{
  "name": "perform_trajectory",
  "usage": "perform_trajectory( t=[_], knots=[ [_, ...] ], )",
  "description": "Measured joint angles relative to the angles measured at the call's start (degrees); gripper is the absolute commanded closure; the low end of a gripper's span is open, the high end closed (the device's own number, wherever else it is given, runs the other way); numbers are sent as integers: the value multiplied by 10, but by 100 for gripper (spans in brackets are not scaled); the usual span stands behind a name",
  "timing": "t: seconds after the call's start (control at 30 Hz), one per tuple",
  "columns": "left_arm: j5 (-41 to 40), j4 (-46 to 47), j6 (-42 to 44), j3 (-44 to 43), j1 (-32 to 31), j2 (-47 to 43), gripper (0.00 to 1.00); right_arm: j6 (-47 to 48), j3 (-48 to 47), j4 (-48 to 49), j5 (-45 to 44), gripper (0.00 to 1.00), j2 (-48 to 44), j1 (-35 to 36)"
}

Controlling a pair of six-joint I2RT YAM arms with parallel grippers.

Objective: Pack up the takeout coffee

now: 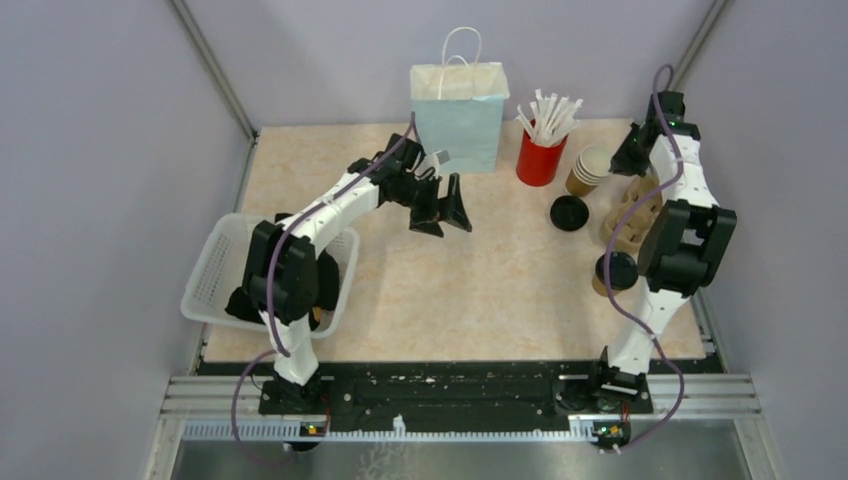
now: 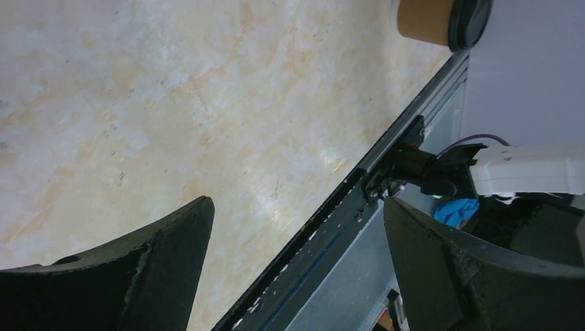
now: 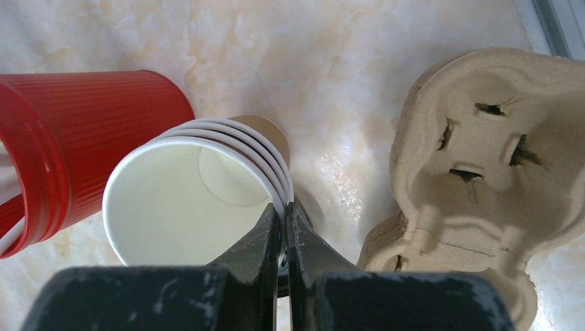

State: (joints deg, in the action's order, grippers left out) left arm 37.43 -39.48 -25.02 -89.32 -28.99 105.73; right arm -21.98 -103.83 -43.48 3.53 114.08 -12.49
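Note:
One takeout coffee, a brown paper cup with a black lid, stands by the right arm's elbow; it also shows in the left wrist view. A stack of several open brown cups, white inside, stands beside the red cup. My right gripper is shut on the stack's rim, one finger inside and one outside; from above this gripper sits right of the stack. My left gripper hangs open and empty over the table's middle, in front of the pale blue bag. A loose black lid lies on the table.
A red cup of white straws stands just to the cup stack's left. A pulp cup carrier lies to its right. A white basket sits at the left edge, partly under the left arm.

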Motion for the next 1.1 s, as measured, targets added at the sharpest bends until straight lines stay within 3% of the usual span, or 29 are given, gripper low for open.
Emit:
perform_trajectory(
  t=[0.23, 0.4, 0.67, 0.83, 1.1],
  knots=[
    [62, 142, -112, -7, -1, 64, 1, 11, -2, -10, 1, 100, 0, 28],
    [64, 338, -243, 3, -15, 111, 2, 25, -31, -37, -11, 100, 0, 50],
    [-125, 564, -319, -30, -111, 196, 2, 35, -69, -60, -31, 100, 17, 56],
    [-206, 619, -338, -154, -148, 313, 2, 40, -91, -71, -38, 100, 41, 56],
    [-299, 639, -382, -207, -151, 404, 2, 40, -91, -73, -28, 100, 44, 56]
  ],
)
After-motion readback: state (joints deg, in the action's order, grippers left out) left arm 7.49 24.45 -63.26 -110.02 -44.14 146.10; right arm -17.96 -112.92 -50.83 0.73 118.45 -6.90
